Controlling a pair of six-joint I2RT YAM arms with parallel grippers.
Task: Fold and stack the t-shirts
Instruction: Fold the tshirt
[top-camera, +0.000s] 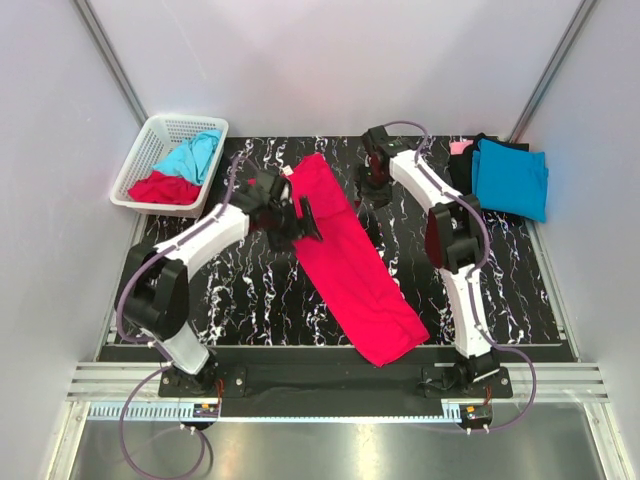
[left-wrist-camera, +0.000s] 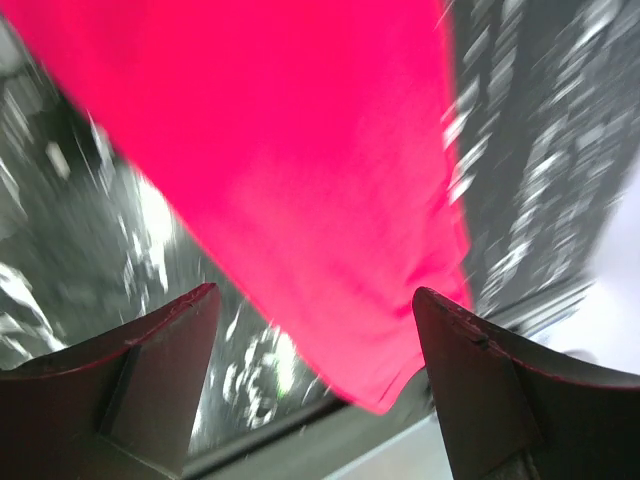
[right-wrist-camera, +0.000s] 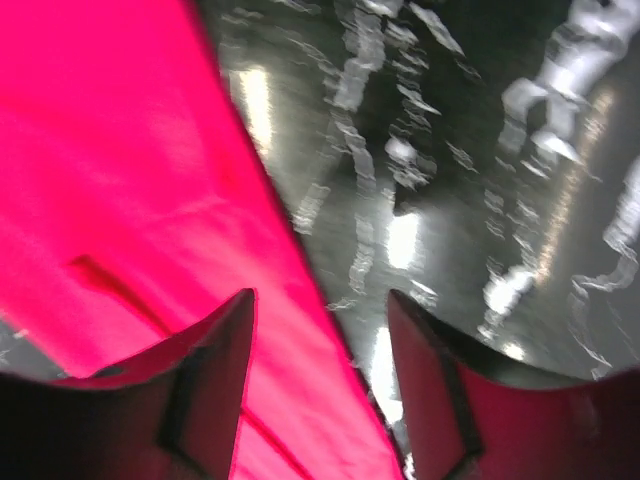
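Note:
A crimson red t-shirt (top-camera: 350, 255) lies folded into a long strip, running diagonally across the black marbled table (top-camera: 250, 300). My left gripper (top-camera: 305, 222) is open at the strip's left edge; the left wrist view shows the red cloth (left-wrist-camera: 300, 150) past the spread fingers. My right gripper (top-camera: 372, 192) is open at the strip's far right edge; the right wrist view shows the red cloth's edge (right-wrist-camera: 150, 200) between its fingers. A turquoise t-shirt (top-camera: 510, 178) lies folded on black and pink ones at the back right.
A white lattice basket (top-camera: 150, 150) at the back left holds a turquoise shirt (top-camera: 192, 155) and a red shirt (top-camera: 165, 188). The strip's near end hangs over the table's front edge (top-camera: 330, 350). Grey walls enclose the table.

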